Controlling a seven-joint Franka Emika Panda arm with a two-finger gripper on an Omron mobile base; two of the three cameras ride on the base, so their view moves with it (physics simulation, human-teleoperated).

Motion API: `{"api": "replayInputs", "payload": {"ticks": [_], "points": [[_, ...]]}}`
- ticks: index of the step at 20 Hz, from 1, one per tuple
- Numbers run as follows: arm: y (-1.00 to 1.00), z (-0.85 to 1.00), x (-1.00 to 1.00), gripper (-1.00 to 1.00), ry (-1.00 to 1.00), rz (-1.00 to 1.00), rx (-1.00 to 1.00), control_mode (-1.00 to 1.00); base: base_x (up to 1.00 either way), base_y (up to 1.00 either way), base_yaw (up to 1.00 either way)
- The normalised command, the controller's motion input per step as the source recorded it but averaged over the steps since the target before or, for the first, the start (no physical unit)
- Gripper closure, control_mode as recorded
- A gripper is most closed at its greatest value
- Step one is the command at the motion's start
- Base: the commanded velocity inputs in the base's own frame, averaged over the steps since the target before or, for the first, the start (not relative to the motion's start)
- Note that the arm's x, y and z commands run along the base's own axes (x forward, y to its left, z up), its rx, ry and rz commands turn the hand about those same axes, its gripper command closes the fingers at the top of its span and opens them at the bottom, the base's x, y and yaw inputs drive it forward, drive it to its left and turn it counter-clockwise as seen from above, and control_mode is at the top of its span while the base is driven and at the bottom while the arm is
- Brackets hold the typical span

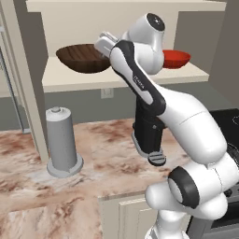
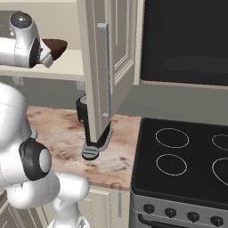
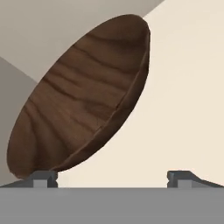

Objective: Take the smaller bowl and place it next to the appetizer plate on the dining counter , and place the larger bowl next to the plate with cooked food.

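Two bowls share the shelf (image 1: 186,74): wooden bowl (image 3: 83,96) left, red bowl (image 1: 177,58) right. Wide-open, empty gripper (image 3: 113,178) faces the rigid, likely light wooden one; pinch its rim.

Open cabinet shelf (image 1: 70,79) above the marble worktop (image 1: 28,163). The larger bowl (image 1: 84,58) fills the left half of the shelf; the smaller bowl (image 1: 177,58) sits at its right end, partly masked by the arm, so the gap between the bowls cannot be judged. An upper shelf board (image 1: 121,5) caps the space above both bowls. In the hand view the gripper (image 3: 113,177), jaws spread wide, faces the larger bowl, with bare cream shelf surface beside the bowl. The open cabinet door (image 2: 107,67) hangs out over the worktop beside the stove (image 2: 187,160). A grey cylindrical holder (image 1: 62,142) stands on the worktop below the shelf's left part.
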Motion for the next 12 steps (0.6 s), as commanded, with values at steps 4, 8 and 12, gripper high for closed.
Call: {"api": "replayInputs", "payload": {"ticks": [4, 8, 12], "points": [[0.24, 0.0, 0.59, -1.0, 0.15, 0.0, -0.02, -1.0, 0.0, 0.0, 0.0], [0.24, 0.0, 0.5, -1.0, 0.07, 0.0, -0.06, -1.0, 0.0, 0.0, 0.0], [0.18, -0.01, 0.38, -1.0, 0.02, 0.0, -0.08, -1.0, 0.0, 0.0, 0.0]]}}
